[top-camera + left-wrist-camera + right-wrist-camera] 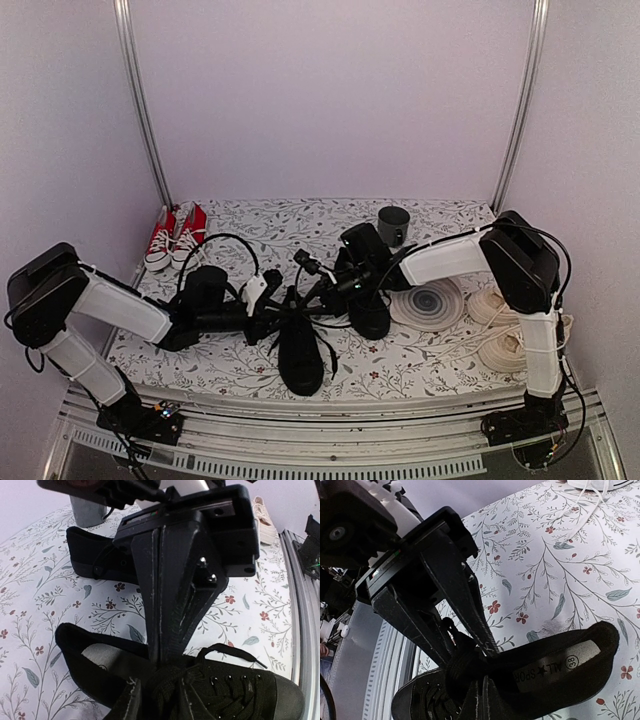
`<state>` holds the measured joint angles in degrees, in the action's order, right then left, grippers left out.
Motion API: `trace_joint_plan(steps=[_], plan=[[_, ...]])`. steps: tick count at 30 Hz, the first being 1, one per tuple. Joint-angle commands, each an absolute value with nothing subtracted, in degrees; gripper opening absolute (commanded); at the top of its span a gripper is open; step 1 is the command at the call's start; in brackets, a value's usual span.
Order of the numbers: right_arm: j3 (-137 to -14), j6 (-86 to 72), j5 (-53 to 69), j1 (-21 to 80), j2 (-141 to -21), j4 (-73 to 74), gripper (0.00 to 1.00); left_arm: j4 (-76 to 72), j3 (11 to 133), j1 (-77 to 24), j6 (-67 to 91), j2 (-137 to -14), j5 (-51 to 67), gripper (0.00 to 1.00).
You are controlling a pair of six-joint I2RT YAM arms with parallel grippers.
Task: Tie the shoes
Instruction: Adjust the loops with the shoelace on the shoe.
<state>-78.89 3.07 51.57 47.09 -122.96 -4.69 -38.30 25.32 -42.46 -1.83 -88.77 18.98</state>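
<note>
Right gripper [472, 662] jaws narrowed around bunched black laces [465, 661] at the tongue of a black shoe [545, 672]. Insole label [555, 662] visible. Shoe rests on floral surface [560, 570]. Cream sneaker [600, 484] at top edge.

- My left arm reaches in low from the left, forearm nearly level, wrist at mid-counter.
- My left tool [162, 652] has its fingers pressed flat together, tips down.
- My right arm bends at the elbow and stretches leftward to the centre.
- My right tool [465, 657] keeps only a narrow gap at its tips.
</note>
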Motion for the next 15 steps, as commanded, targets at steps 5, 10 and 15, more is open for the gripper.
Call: trace_joint_plan(steps=[5, 10, 15], plan=[[-78.3, 4.8, 51.7, 45.9, -119.7, -3.0, 0.25, -38.3, 25.6, -41.8, -4.0, -89.3, 18.4, 0.03], [-75.5, 6.9, 51.6, 46.0, -116.1, -4.3, 0.32, -39.7, 26.2, -41.7, -3.4, -90.2, 19.4, 0.0], [-74.4, 5.4, 49.2, 48.7, -117.4, -8.9, 0.4, -40.9, 25.7, -41.6, -2.6, -90.2, 19.8, 0.0]])
